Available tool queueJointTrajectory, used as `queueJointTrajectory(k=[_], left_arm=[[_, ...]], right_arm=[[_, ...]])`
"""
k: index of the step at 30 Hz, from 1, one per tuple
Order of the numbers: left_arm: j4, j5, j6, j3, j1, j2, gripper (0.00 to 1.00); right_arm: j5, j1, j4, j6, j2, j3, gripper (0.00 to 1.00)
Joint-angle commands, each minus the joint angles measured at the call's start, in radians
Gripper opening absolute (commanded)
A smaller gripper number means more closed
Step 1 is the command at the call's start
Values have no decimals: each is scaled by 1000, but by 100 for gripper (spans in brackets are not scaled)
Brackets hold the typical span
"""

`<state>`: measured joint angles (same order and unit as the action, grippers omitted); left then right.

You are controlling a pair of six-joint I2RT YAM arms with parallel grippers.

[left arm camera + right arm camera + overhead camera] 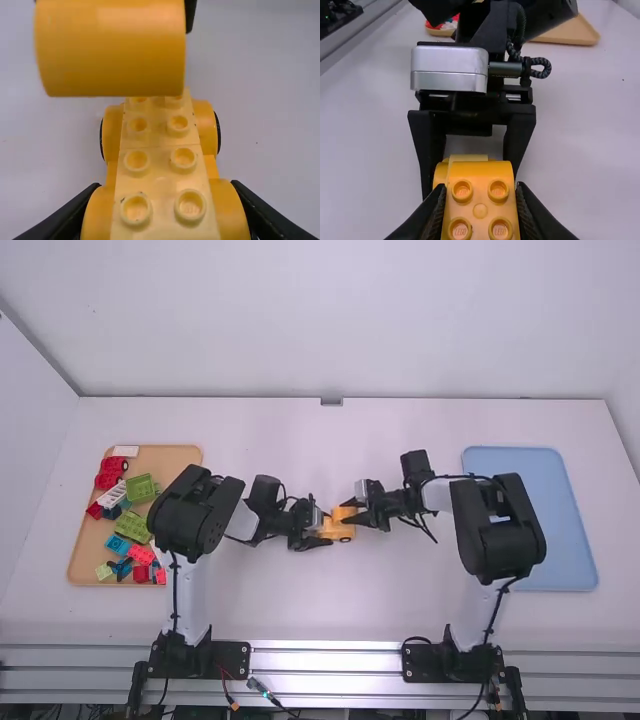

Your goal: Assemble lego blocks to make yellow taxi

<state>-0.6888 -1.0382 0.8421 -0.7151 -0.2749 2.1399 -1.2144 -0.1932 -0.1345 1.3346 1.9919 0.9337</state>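
Near the middle of the table in the high view, my left gripper [312,532] is shut on the yellow car base [328,530]. Facing it from the right, my right gripper [352,513] grips a yellow block [345,512]. In the left wrist view, my left gripper [165,212] holds the studded car base [160,155] by its sides, and the rounded yellow block [112,50] is over its far part. In the right wrist view, my right gripper [480,200] is shut on that block [480,195], studs showing; whether it touches the base is unclear.
A wooden tray [80,562] with red, green and blue blocks lies at the left, beside the left arm. A blue tray [520,462] lies at the right, partly behind the right arm. Both grippers are close together.
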Motion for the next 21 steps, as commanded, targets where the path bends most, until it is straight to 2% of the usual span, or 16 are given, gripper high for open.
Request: queueJointTrajectory(k=[1,12,21], left_arm=[[15,11,18,0,1,8,51],[26,45,-8,-11,1,8,51],[37,45,1,-26,1,8,51]], right_arm=[[-48,2,-5,-8,31,16,4],[42,-74,0,-29,30,6,1],[35,-51,62,-41,30,-24,0]])
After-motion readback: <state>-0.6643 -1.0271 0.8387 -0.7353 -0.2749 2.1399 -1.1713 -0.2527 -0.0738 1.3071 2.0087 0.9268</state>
